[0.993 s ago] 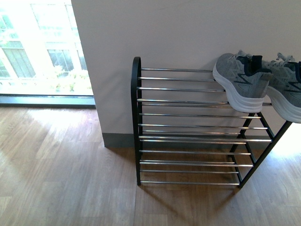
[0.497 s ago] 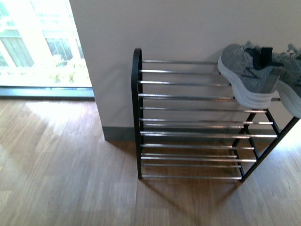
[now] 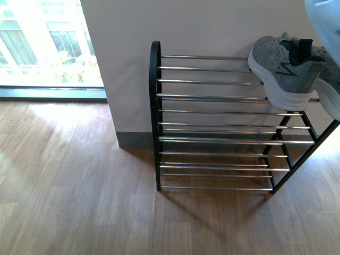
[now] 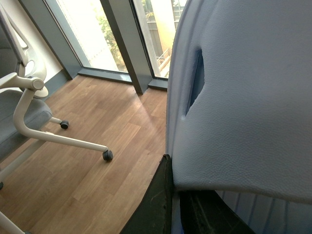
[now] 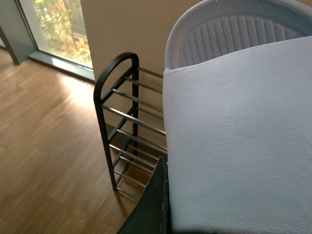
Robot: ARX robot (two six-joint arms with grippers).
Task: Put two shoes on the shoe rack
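The shoe rack, a black frame with chrome rods, stands against the wall. One grey sneaker rests on the right end of its top tier, and a second sneaker is cut off by the picture's right edge. A pale blue slide slipper shows as a blurred corner at the top right of the front view. My left gripper is shut on a pale blue slide slipper, away from the rack. My right gripper is shut on the other pale blue slipper, held above the rack.
A white wall backs the rack, with a bright floor-to-ceiling window to its left. Wooden floor spreads in front. A white office chair base with castors stands on the floor near the window in the left wrist view.
The rack and sneakers have slid upward in the front view as the camera shifted. The pale blue slipper has entered at the top right corner.
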